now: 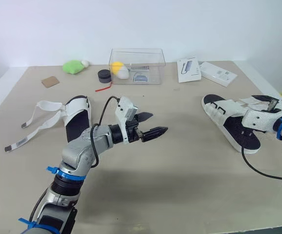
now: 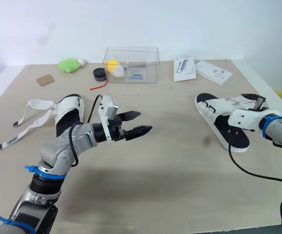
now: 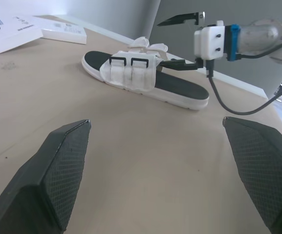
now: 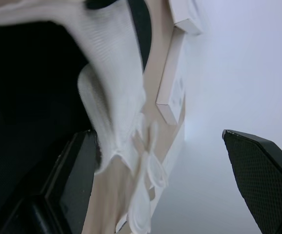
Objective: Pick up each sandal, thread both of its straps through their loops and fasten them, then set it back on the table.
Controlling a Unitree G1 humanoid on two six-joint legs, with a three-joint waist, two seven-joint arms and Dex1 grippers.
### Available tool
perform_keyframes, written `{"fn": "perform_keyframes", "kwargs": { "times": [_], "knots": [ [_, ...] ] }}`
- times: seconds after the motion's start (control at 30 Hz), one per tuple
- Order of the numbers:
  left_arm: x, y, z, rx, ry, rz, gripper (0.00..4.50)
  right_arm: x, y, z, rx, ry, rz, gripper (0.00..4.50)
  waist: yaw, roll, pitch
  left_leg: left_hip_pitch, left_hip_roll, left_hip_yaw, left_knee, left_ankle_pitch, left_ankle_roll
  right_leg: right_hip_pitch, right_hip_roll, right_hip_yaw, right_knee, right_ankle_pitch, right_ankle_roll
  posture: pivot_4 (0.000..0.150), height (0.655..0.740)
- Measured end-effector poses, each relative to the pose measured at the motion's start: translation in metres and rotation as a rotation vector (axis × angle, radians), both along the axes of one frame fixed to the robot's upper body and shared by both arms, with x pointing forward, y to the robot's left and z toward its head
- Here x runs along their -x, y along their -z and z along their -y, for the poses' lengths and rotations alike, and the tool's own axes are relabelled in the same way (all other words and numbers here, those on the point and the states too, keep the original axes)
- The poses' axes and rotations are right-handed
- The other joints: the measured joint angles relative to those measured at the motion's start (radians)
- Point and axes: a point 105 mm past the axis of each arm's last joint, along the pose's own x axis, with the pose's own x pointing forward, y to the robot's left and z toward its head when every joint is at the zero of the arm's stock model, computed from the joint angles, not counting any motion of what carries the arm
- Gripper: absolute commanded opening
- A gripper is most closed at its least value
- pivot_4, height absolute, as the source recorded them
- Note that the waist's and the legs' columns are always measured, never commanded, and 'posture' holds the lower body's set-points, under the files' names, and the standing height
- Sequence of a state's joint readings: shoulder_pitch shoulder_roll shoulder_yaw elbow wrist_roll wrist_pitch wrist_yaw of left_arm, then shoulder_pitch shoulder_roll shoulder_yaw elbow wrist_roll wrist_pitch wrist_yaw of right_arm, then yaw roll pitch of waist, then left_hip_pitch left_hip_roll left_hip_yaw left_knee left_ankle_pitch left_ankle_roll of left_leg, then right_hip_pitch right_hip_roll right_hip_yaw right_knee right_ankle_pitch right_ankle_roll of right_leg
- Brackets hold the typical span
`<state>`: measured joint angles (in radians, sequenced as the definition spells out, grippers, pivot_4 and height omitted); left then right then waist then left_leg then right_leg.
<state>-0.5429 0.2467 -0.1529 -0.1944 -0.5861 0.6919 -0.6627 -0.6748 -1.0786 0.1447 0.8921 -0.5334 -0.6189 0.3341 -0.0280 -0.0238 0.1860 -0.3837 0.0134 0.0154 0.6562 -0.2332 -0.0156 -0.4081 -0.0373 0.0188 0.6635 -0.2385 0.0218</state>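
The left sandal (image 1: 77, 118), white with a black footbed, lies at the table's left, its two long straps (image 1: 33, 121) spread out loose toward the left edge. The right sandal (image 1: 230, 122) lies at the table's right; its straps (image 3: 131, 73) lie loose, not through its two black loops. My left gripper (image 1: 152, 125) hovers open and empty over the middle of the table, pointing toward the right sandal. My right gripper (image 3: 180, 43) stands open at the right sandal's outer side, one finger low beside the strap ends (image 4: 116, 97), the other raised above them.
At the back stand a clear plastic box (image 1: 136, 66) holding a yellow ball, a green plush (image 1: 73, 67), a black round piece (image 1: 104, 75), a cardboard square (image 1: 50, 81) and two white boxes (image 1: 189, 69) (image 1: 218, 73). The table's right edge runs just beyond the right sandal.
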Motion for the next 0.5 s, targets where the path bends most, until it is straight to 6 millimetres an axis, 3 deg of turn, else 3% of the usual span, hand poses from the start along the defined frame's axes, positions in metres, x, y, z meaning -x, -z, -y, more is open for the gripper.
{"fn": "perform_keyframes", "kwargs": {
  "times": [0.27,0.37,0.5],
  "knots": [
    [-0.001,0.001,-0.001,-0.010,-0.013,0.012,4.50,-0.005,0.015,-0.001,0.023,-0.008,-0.036,4.43,0.001,0.000,0.000,-0.001,-0.001,0.000,0.000,0.000,0.001,0.000,-0.002,0.001,0.000,0.000,0.000,0.150,0.7400],
    [-0.001,0.000,-0.001,-0.005,-0.014,0.016,4.50,-0.009,0.011,-0.006,0.027,-0.027,0.010,3.57,0.000,0.000,0.000,-0.001,-0.001,0.000,0.000,0.000,0.001,0.000,-0.001,0.001,0.000,0.000,0.001,0.150,0.7400],
    [-0.002,0.000,-0.001,-0.001,-0.016,0.017,4.50,-0.011,0.009,-0.012,0.055,-0.067,0.020,1.60,0.000,0.000,0.000,-0.001,-0.001,0.000,0.000,0.000,0.001,0.000,-0.001,0.001,0.000,0.000,0.001,0.150,0.7400]
  ]
}}
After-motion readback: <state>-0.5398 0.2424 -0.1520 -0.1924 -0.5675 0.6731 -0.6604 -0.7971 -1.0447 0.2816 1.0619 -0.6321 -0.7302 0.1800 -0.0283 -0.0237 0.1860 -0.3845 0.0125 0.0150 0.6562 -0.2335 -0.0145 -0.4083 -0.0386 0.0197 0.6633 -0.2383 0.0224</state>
